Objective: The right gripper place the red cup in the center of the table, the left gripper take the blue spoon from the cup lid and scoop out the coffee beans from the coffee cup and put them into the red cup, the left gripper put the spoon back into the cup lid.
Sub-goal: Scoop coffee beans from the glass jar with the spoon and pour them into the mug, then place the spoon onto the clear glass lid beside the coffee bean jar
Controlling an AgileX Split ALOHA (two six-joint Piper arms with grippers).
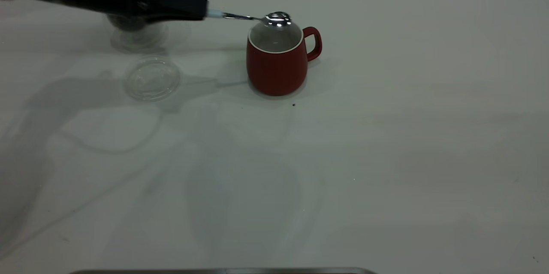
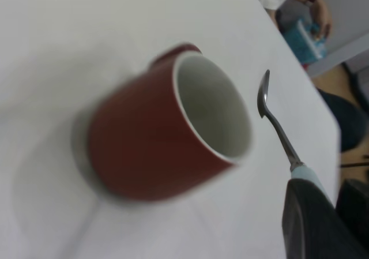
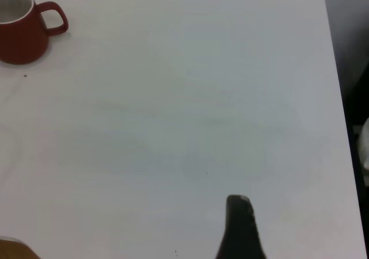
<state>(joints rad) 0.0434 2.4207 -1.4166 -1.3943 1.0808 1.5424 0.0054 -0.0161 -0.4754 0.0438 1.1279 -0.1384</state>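
My left gripper (image 1: 205, 10), a glossy black tapering arm end, reaches in from the far left of the exterior view with its fingers clenched on the small teaspoon with the shiny metal bowl and pale blue handle (image 1: 253, 17). Only a short stub of the blue handle shows beyond my tip; the metal neck runs on from there. The spoon's bowl hangs over the far rim of the rounded dark red ceramic mug with the white inside (image 1: 276, 61), above the opening and not touching it as far as I can tell. From my left wrist the spoon (image 2: 277, 120) appears edge-on beside the mug's mouth (image 2: 155, 149), and the mug's white interior looks bare where I can see into it; I cannot tell whether the spoon bowl carries anything.

The mug stands upright on the plain white tabletop (image 1: 386, 158), its loop handle toward the right arm's side. Well to the mug's left lies the shallow round clear glass lid (image 1: 152, 78), flat on the tabletop. Just behind the lid, partly hidden under my left arm, sits the small rounded clear glass cup (image 1: 137, 36) with dark coffee beans (image 1: 124, 23) inside.

My right gripper (image 3: 239, 230) is held far from the mug (image 3: 20, 37); one dark finger shows, and the fingers are apart.
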